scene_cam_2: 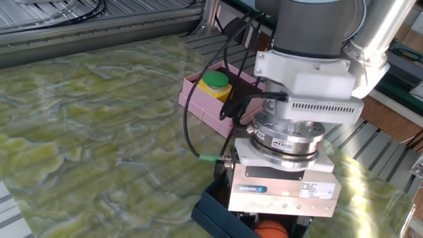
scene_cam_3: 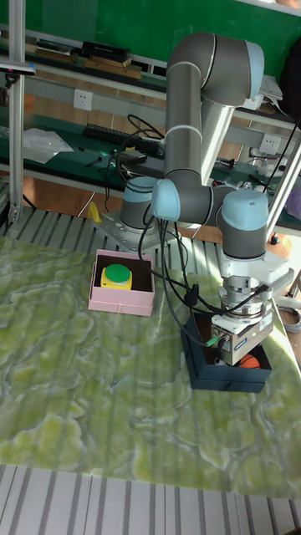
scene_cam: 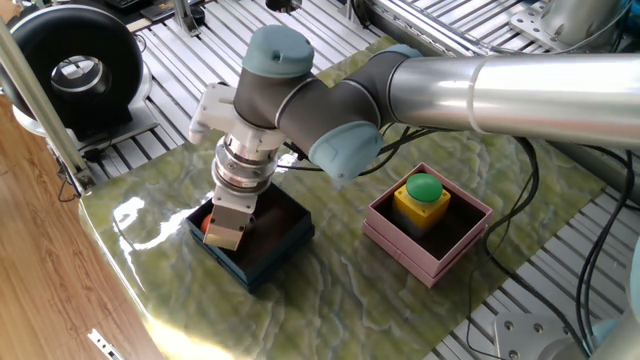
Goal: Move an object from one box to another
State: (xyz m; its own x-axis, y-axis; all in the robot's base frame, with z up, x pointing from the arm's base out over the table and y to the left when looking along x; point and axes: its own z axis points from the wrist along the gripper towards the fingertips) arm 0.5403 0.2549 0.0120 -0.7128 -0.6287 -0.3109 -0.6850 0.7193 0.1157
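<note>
Navy-blue box is entered by the claw, lowered over an orange ball; whether the fingers are spread cannot be told.

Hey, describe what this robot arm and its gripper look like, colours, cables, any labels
The arm has shiny silver tube links joined by dark grey joints with pale blue-grey round caps. A white bracket sits above a ribbed metal wrist ring. The gripper is a boxy silver-beige block bearing a small blue label with white lettering. Black cables loop beside the wrist, one ending in a green connector.
</note>
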